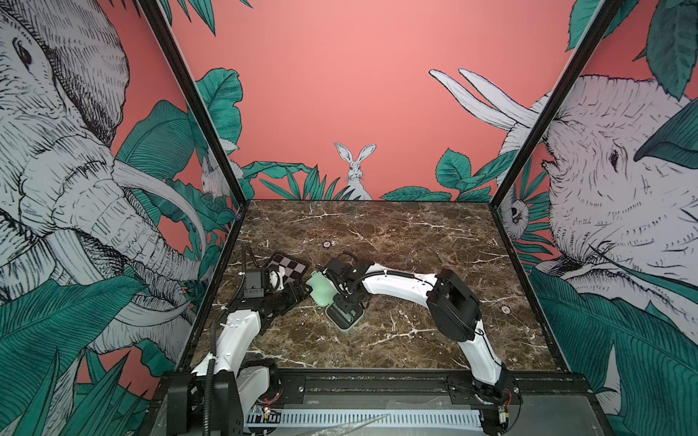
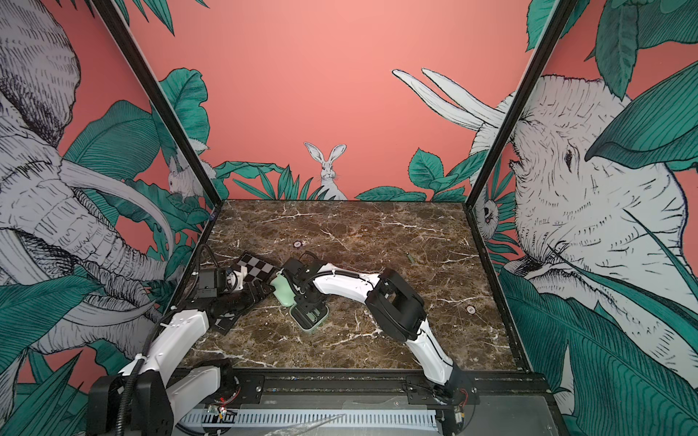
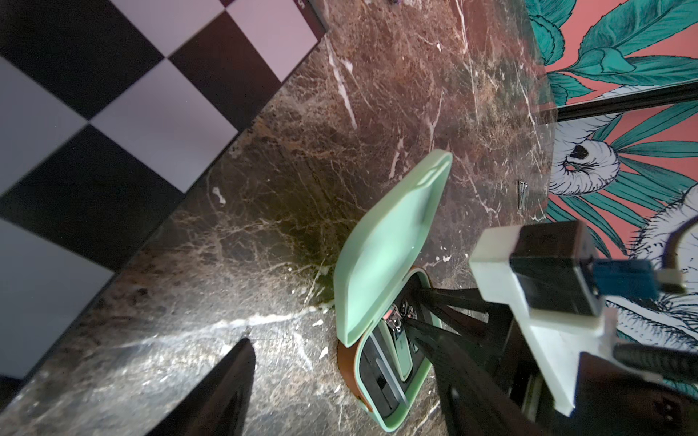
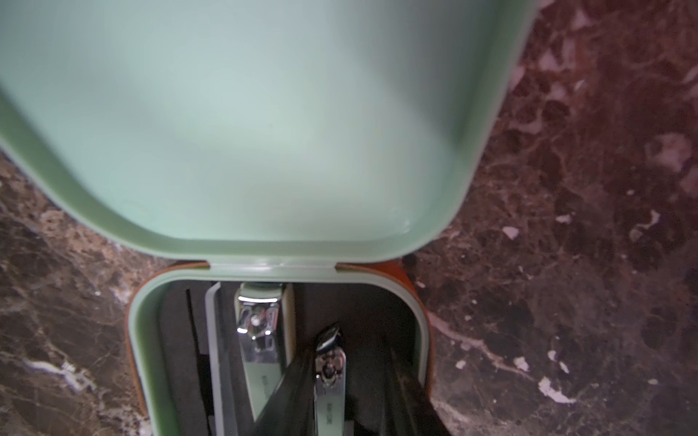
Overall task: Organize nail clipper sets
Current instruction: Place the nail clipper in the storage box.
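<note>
Left hand [image 1: 296, 294] spread, right hand [image 4: 351, 362] slightly parted

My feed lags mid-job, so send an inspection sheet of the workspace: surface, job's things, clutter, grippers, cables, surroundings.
Surface: brown marble tabletop, two small round markers.
Job's things: mint case open, lid raised; large clipper, small clipper and flat tool inside; thin tool loose toward robot's right.
Clutter: checkered board near left arm.
Grippers: left gripper open, empty, beside lid; right gripper open inside case, around small clipper.
Cables: black cables run along both arms, clear of case.
Surroundings: jungle-print walls.
</note>
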